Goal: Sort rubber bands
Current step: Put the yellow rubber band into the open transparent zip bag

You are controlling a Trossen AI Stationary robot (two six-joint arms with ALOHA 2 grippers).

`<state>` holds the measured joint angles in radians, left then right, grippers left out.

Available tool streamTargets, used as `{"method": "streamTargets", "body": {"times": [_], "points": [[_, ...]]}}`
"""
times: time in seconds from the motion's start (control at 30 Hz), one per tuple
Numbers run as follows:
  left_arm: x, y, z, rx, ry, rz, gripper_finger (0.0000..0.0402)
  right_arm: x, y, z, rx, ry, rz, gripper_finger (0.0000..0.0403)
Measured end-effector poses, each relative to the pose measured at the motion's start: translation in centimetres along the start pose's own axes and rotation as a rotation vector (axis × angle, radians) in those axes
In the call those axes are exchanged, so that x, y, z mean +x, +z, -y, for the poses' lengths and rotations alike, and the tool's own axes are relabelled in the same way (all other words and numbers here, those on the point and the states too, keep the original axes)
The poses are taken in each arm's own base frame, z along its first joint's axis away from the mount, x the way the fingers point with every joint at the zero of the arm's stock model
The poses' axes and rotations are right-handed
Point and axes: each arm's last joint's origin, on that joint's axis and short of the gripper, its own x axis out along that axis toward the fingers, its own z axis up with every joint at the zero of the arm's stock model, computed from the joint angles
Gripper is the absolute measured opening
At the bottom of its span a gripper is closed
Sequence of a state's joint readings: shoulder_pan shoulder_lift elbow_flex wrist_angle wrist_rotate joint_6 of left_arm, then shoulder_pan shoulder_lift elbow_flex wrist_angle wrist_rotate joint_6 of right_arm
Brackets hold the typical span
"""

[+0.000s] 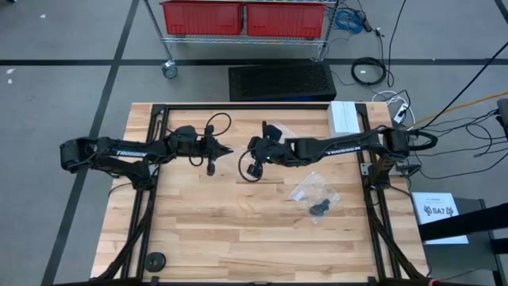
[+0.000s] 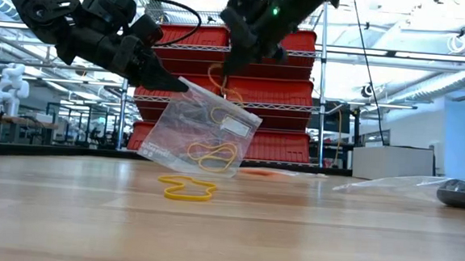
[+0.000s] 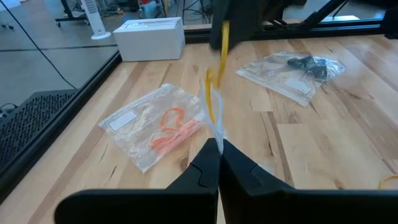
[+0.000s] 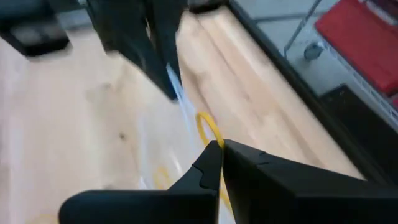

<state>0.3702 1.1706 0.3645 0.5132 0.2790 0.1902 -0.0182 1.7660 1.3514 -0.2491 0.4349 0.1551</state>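
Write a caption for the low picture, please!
Left gripper holds up a clear bag while right gripper lowers a yellow rubber band in.

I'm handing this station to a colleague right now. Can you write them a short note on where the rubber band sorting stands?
Left gripper: jaws shut on the corner of a clear plastic bag, held tilted above the table.
Right gripper: jaws shut on a yellow rubber band at the bag's open top.
Done: several yellow bands already in the held bag; a second clear bag with orange bands and a third with black bands lie flat on the wooden table.
Left: drop in the pinched band, then pick up the loose yellow band lying on the table below the bag.
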Motion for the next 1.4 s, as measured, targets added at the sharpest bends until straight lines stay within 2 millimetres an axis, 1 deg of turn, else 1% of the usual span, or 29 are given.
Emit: {"method": "streamTargets", "body": {"times": [0.07, 0.33, 0.47, 0.7, 0.83, 0.9, 0.97, 1.07, 1.23, 1.4], "points": [[0.0, 0.0, 0.0, 0.000, 0.000, 0.001, 0.0002, 0.6, -0.5, 0.0, 0.002, -0.006, -0.032, 0.0000], [0.0, 0.0, 0.0, 0.001, 0.000, 0.001, 0.0002, 2.2, -1.2, 0.8, 0.034, 0.042, -0.085, 0.0000], [0.0, 0.0, 0.0, 0.001, 0.000, 0.003, 0.0002, 2.8, -1.2, 1.3, 0.059, 0.094, -0.096, 0.0000], [0.0, 0.0, 0.0, 0.001, 0.000, 0.003, 0.0002, 3.9, -1.5, 1.6, 0.076, 0.167, -0.115, 0.0000], [0.0, 0.1, 0.0, 0.003, 0.001, 0.008, 0.0002, 4.7, -1.7, 1.8, 0.118, 0.255, -0.124, 0.0000], [0.0, 0.1, 0.0, 0.003, 0.002, 0.012, 0.0002, 5.2, -1.8, 1.8, 0.142, 0.288, -0.120, 0.0004], [0.0, 0.1, 0.0, 0.004, 0.002, 0.014, 0.0002, 5.2, -1.9, 1.8, 0.149, 0.299, -0.139, 0.0017], [0.0, 0.3, 0.0, 0.008, 0.002, 0.028, 0.0002, 4.8, -0.8, 1.9, 0.150, 0.304, -0.125, 0.0049], [0.1, 0.4, 0.2, 0.014, -0.007, 0.039, 0.0002, 3.3, 1.8, 2.2, 0.127, 0.306, -0.120, 0.0111], [0.1, 0.4, 0.3, 0.014, -0.008, 0.036, 0.0002, 1.6, 4.0, 2.6, 0.079, 0.301, -0.169, 0.0150]]}}
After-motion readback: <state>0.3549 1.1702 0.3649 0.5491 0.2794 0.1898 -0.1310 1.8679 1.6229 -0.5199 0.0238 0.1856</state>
